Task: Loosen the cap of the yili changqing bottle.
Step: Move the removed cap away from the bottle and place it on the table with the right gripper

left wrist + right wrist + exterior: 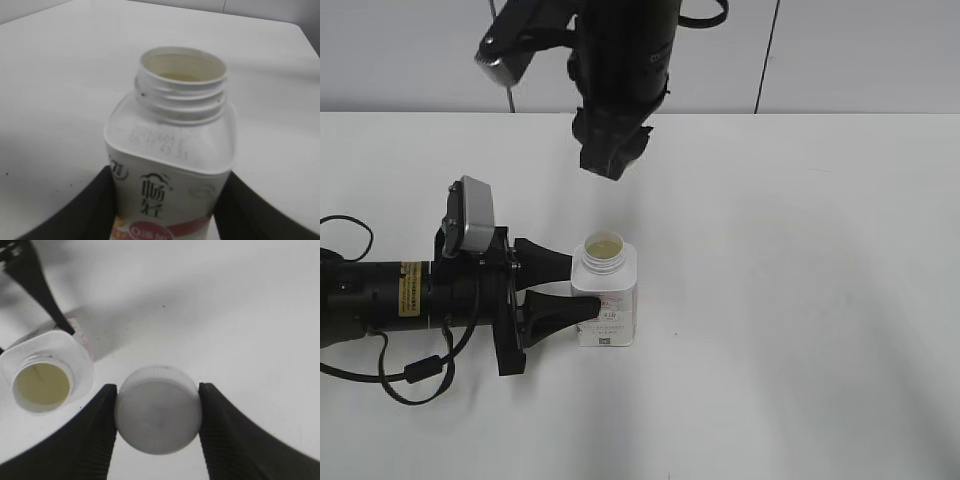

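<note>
The yili changqing bottle [605, 295] stands upright on the white table, its threaded neck open and pale liquid showing inside [181, 75]. My left gripper [560, 290] is shut on the bottle's body from the left; both black fingers press its sides in the left wrist view [167, 210]. My right gripper [610, 150] hangs in the air above and behind the bottle. It is shut on the cap [158, 409], a round white disc held between its two fingers, off the bottle. The open bottle [45, 375] shows at the left of the right wrist view.
The white table [800, 280] stretches to the right and front of the bottle. A grey wall with a dark cable [765, 60] rises behind the table's far edge. The left arm's black body and cables [380, 300] lie along the table's left side.
</note>
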